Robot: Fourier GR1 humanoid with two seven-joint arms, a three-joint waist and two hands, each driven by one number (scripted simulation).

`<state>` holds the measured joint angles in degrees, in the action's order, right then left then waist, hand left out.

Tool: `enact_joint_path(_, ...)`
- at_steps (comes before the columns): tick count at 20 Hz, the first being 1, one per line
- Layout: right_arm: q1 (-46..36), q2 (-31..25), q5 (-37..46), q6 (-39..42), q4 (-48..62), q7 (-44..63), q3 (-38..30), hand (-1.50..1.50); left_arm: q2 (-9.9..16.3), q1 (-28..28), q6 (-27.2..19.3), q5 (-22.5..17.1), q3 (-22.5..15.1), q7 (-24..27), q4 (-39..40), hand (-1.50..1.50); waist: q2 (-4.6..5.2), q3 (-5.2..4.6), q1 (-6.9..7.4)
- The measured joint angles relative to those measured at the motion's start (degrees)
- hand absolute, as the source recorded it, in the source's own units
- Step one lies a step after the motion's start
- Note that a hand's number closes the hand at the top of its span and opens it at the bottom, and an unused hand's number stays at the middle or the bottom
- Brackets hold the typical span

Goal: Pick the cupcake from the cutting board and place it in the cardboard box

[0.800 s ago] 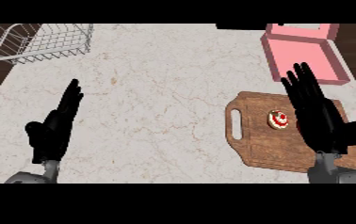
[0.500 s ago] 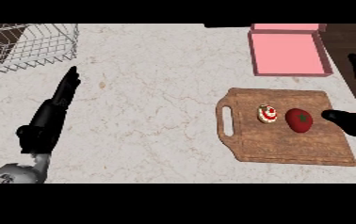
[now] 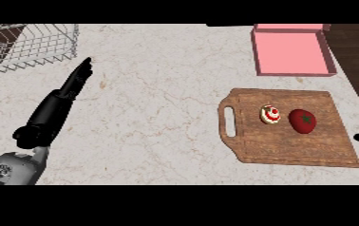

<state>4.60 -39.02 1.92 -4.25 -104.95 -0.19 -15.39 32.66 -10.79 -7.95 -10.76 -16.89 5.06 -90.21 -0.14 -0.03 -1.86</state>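
A: Cupcake (image 3: 270,114) position?
B: On the wooden cutting board (image 3: 280,149), left of centre, near the handle slot. White frosting, red top. Nothing touching it.
A: Neighbour?
B: Red tomato (image 3: 303,121) just beside it, to its right, same board.
A: Box?
B: Pink cardboard box (image 3: 291,53), lid off, just behind the board, toward the far edge of the marble bench (image 3: 154,106).
A: Hands?
B: Left hand (image 3: 60,104) at the left, fingers straight, edge-on, holding nothing. Right hand: cannot tell, only a dark speck at the right edge.
A: Else?
B: Wire basket (image 3: 35,47), far left corner.
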Motion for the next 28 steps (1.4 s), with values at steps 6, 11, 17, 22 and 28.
enact_joint_path(6, 3.6, -5.3, 8.0, 4.3, -5.0, 1.5, 2.6, -1.5, -0.9, -2.2, 2.7, 0.5, 0.4, 0.9, 2.0, 0.0, 0.11, -0.03, 0.96)
enact_joint_path(11, 2.1, -11.6, 12.7, 11.9, -7.9, 11.3, 8.1, -1.5, -1.3, -3.3, 3.9, 0.8, 0.4, 0.4, 2.0, 0.0, 0.25, -0.09, 2.11)
enact_joint_path(17, -4.8, -13.9, 15.8, 21.0, -12.7, 27.1, 18.4, -1.5, -2.6, -4.1, 4.9, 1.5, 0.3, 0.4, 2.5, 0.0, 0.35, -0.12, 3.16)
enact_joint_path(22, -13.8, -10.4, 17.8, 27.3, -12.8, 41.1, 27.5, -1.5, -3.6, -4.3, 5.7, 2.4, 0.9, 1.4, 4.1, 0.0, 0.41, -0.12, 3.4)
enact_joint_path(28, -20.6, -2.5, 19.1, 32.1, -10.8, 51.3, 33.9, -1.5, -5.0, -3.1, 6.0, 4.1, 2.1, 0.5, 3.1, 0.0, 0.22, -0.04, 2.75)
